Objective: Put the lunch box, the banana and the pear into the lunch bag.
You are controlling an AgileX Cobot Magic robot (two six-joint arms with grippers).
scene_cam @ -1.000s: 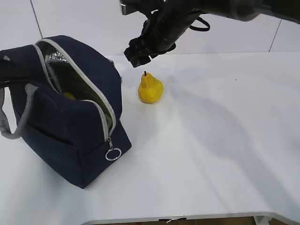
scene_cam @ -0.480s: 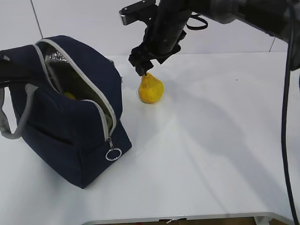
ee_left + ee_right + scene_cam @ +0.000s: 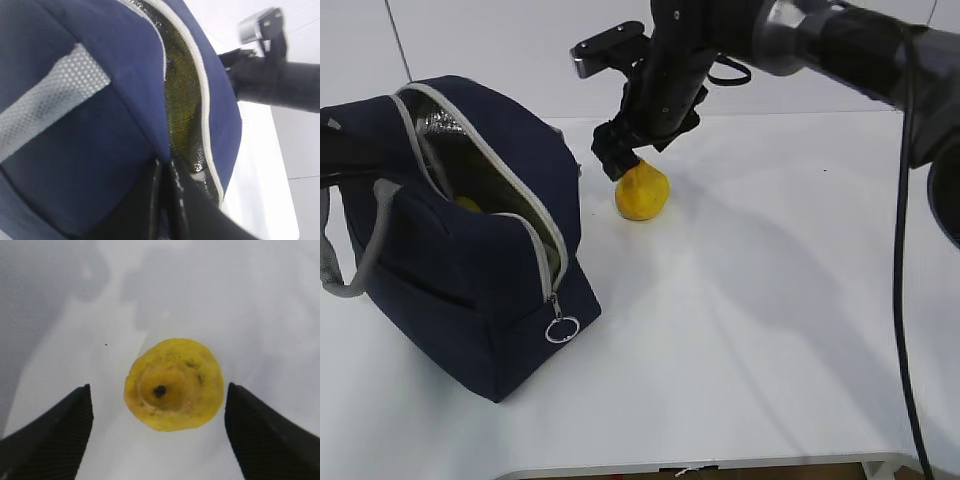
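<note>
The navy lunch bag (image 3: pixel 480 290) stands open at the left, its foil lining (image 3: pixel 442 125) showing. My left gripper (image 3: pixel 165 192) is shut on the bag's rim (image 3: pixel 159 145) and holds the mouth apart. A sliver of yellow, the banana (image 3: pixel 468 204), shows inside the bag. The lunch box is hidden. The yellow pear (image 3: pixel 642 192) stands upright on the table, right of the bag. My right gripper (image 3: pixel 618 160) hangs straight above it, open. In the right wrist view the pear (image 3: pixel 173 384) lies between the two black fingers (image 3: pixel 60 432), touching neither.
The white table (image 3: pixel 770 300) stretches to the right and front of the pear. The bag's zipper ring pull (image 3: pixel 561 328) hangs at its near corner, and a grey handle (image 3: pixel 345 270) loops out on the left. The right arm (image 3: pixel 272 80) shows beyond the bag.
My right gripper has come down onto the pear, and its jaws have spread wider. The left gripper and the bag have not moved.
</note>
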